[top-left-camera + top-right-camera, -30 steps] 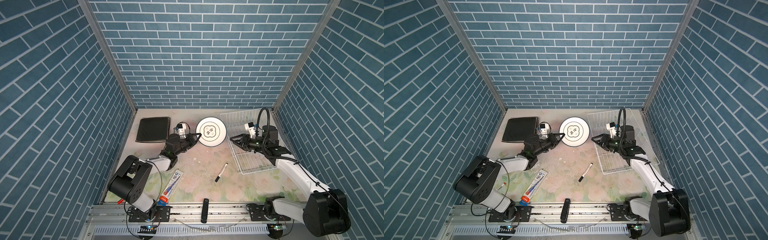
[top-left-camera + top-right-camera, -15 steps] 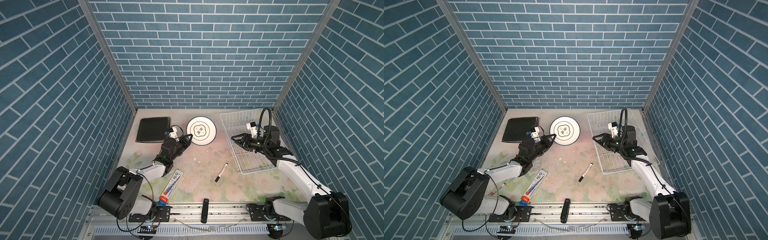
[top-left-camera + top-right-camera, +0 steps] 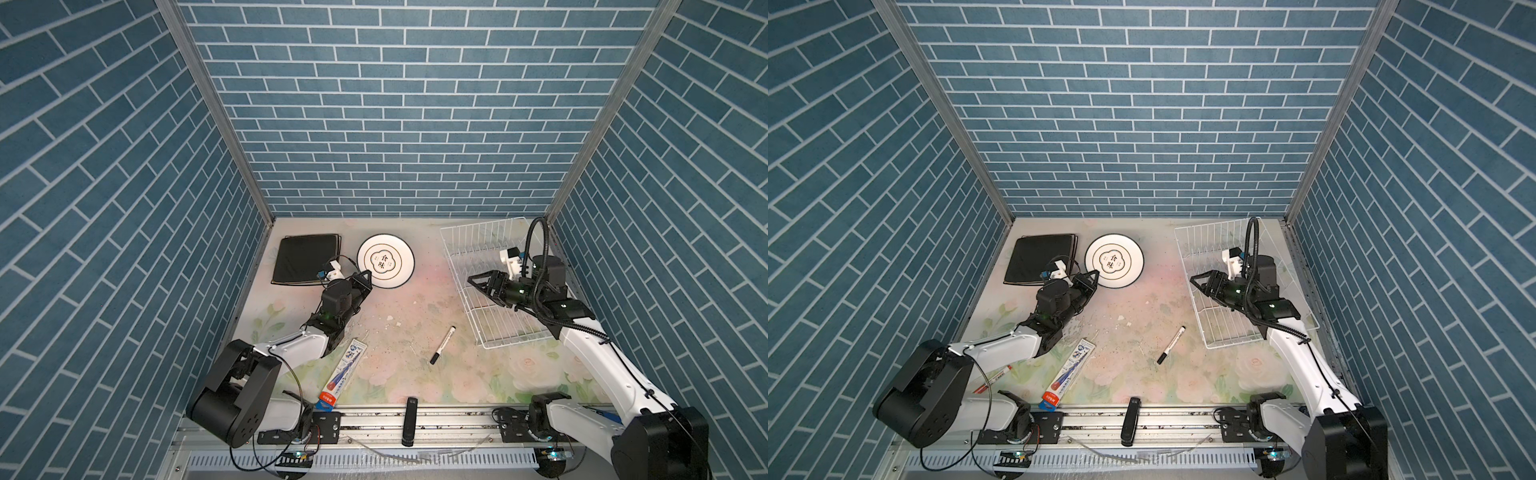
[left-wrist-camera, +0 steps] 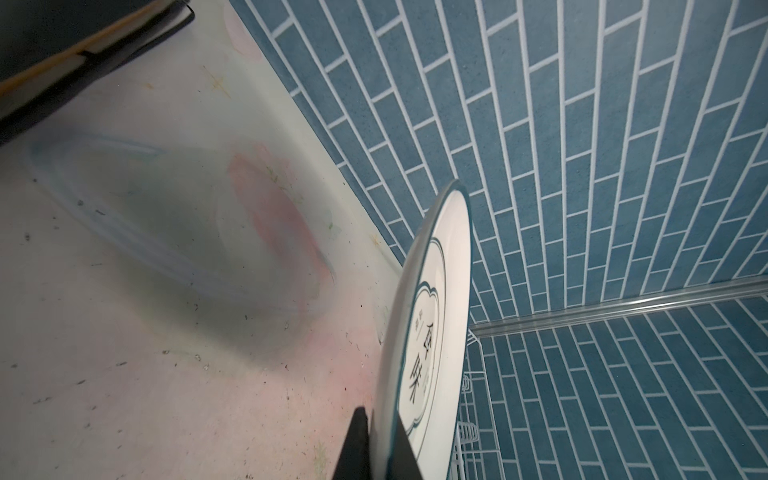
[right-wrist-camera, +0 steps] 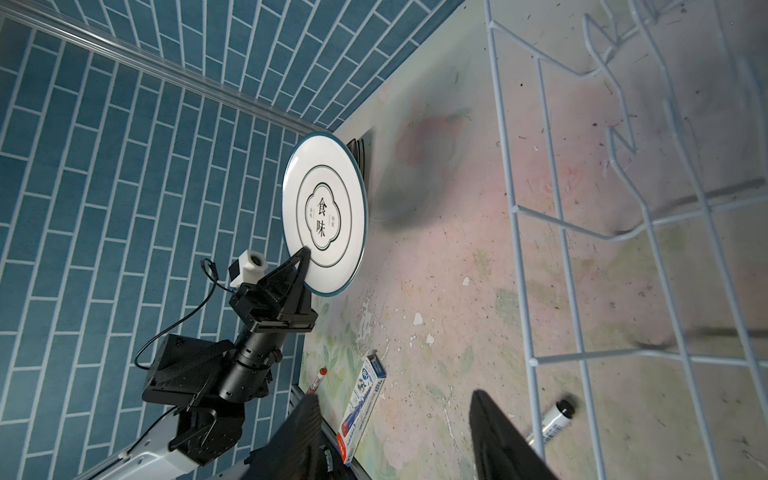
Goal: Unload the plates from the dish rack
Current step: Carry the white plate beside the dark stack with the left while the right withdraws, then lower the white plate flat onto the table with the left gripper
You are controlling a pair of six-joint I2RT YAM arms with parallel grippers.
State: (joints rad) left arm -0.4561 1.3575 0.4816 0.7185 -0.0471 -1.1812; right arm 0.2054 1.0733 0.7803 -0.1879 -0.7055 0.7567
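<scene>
My left gripper (image 3: 366, 277) (image 3: 1094, 275) (image 4: 379, 415) is shut on the near rim of a round white plate (image 3: 385, 261) (image 3: 1115, 259) (image 4: 432, 332) (image 5: 328, 216) with dark rings and a centre emblem. The plate hangs tilted above the table and casts a shadow. Just left of it lies a stack of black square plates (image 3: 305, 259) (image 3: 1040, 259). The white wire dish rack (image 3: 494, 328) (image 3: 1225, 324) (image 5: 540, 208) stands at the back right, with only bare wires showing inside. Over its left side my right gripper (image 3: 478, 284) (image 3: 1198, 284) (image 5: 392, 397) is open and holds nothing.
A black marker (image 3: 442, 351) (image 3: 1171, 345) lies left of the rack's front corner. A toothpaste box (image 3: 343, 374) (image 3: 1067, 370) lies by the left arm, and a red pen (image 3: 990, 382) lies beside it. A black bar (image 3: 410, 419) rests on the front rail. Tiled walls close in three sides.
My left gripper has carried the round plate leftward, close to the black stack. The right gripper stays over the rack's left side, nearly still.
</scene>
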